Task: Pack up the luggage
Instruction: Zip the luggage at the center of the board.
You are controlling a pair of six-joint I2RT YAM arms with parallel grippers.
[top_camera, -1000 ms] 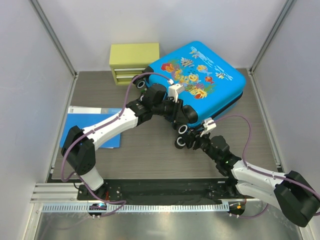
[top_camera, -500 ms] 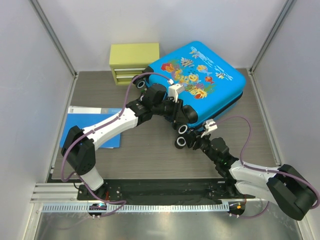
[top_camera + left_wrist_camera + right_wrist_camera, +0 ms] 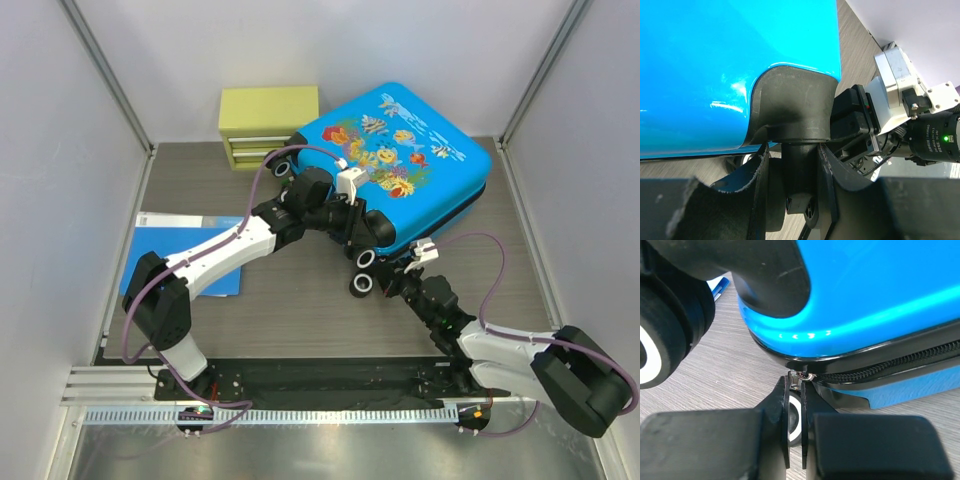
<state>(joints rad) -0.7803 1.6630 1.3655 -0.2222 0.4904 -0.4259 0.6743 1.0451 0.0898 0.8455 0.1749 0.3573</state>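
Blue hard-shell luggage (image 3: 430,170), printed with fish and coral, lay closed on the table (image 3: 730,385) directly ahead of both grippers, its black zipper (image 3: 890,362) running off to the right of the right gripper (image 3: 795,390). That gripper was pinched on the small metal zipper pull (image 3: 799,376) at its fingertips, while the left gripper (image 3: 795,165) clamped the black wheel mount (image 3: 795,105) just beyond its fingers, apparently steadying the case. Working the zipper seemed the step in hand, and the next move would call for drawing the pull along its track without letting it slip.

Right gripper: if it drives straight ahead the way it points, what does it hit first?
The zipper pull, sitting between the right gripper's tips. Just behind it is the luggage's zipped seam. Depth beyond that is hard to judge.
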